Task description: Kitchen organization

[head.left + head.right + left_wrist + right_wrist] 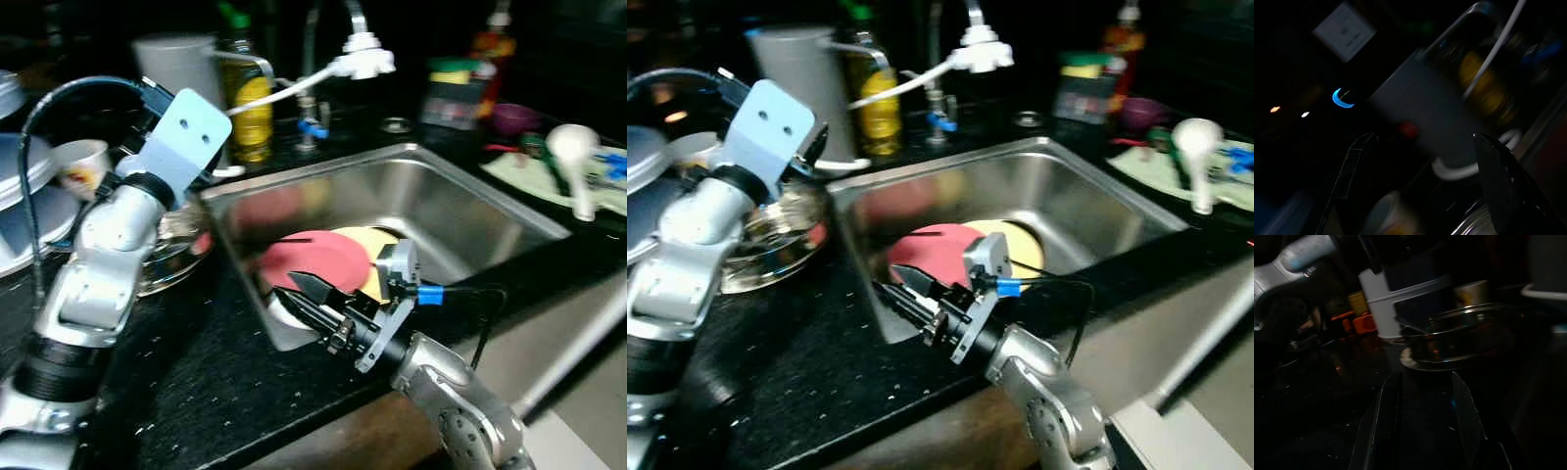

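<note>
Black speckled countertop [196, 382], steel sink [470, 211] set in it, dark backdrop (dimly lit), faucet [328, 39] behind.

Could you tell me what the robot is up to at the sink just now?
The right gripper, fingers open and holding nothing, hovers at the near left edge of the sink, where a red plate overlaps a yellow plate. The left gripper, also open, is raised over a metal bowl on the black counter.

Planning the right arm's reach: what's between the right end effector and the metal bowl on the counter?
Bare black countertop separates the right end effector from the metal bowl, seen in the right wrist view.
</note>
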### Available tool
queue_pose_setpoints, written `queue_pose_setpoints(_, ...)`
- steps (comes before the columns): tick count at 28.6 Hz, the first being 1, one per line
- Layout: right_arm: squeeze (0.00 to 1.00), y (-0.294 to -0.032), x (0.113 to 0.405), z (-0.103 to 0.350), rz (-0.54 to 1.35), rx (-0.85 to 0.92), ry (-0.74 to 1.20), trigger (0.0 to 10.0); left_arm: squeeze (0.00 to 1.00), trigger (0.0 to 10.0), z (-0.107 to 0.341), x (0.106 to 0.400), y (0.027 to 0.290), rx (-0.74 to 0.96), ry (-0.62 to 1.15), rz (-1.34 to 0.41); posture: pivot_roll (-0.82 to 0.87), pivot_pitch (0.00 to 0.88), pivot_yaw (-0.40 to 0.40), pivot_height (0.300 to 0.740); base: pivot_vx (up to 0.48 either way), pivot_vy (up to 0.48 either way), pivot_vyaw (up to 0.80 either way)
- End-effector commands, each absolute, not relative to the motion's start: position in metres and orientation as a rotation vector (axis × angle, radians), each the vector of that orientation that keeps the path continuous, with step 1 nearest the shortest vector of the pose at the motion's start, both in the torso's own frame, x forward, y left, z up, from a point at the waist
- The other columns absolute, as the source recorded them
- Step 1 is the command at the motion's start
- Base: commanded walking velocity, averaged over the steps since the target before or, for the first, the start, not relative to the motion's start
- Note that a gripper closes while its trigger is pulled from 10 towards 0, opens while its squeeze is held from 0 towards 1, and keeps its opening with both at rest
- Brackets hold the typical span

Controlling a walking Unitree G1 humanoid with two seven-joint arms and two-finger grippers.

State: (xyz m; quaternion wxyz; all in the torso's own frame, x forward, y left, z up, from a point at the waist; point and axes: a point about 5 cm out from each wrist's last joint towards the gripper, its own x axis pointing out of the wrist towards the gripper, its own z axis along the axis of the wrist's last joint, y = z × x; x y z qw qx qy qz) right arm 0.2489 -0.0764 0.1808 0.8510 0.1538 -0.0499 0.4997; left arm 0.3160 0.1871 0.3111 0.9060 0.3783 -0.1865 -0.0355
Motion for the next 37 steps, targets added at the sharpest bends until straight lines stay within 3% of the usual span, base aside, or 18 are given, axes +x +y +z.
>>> queue_pose_setpoints(1,0.0,-0.078,0.249,0.181,1.053,0.325,-0.11,10.0,0.0,10.0,0.312,0.312,0.188,0.809,-0.364,-0.115,-0.04,0.0,-0.005,0.74,0.0,0.0,0.79)
queue_pose_setpoints(10,0.0,-0.078,0.25,0.179,1.054,0.357,-0.1,10.0,0.0,10.0,0.287,0.294,0.196,0.925,-0.142,-0.456,-0.03,0.0,-0.009,0.74,0.0,0.0,0.75)
queue_pose_setpoints(16,0.0,-0.079,0.252,0.179,1.045,0.373,-0.091,10.0,0.0,10.0,0.267,0.287,0.204,0.976,0.012,-0.595,-0.03,0.0,-0.013,0.74,0.0,0.0,0.0)
queue_pose_setpoints(27,0.0,-0.078,0.253,0.179,1.045,0.37,-0.089,10.0,0.0,10.0,0.245,0.278,0.214,1.013,0.188,-0.761,-0.03,0.0,-0.011,0.74,0.0,0.0,0.0)
queue_pose_setpoints(37,0.0,-0.079,0.253,0.179,1.041,0.369,-0.09,10.0,0.0,10.0,0.244,0.279,0.219,1.021,0.229,-0.794,-0.04,0.0,-0.006,0.74,0.0,0.0,0.0)
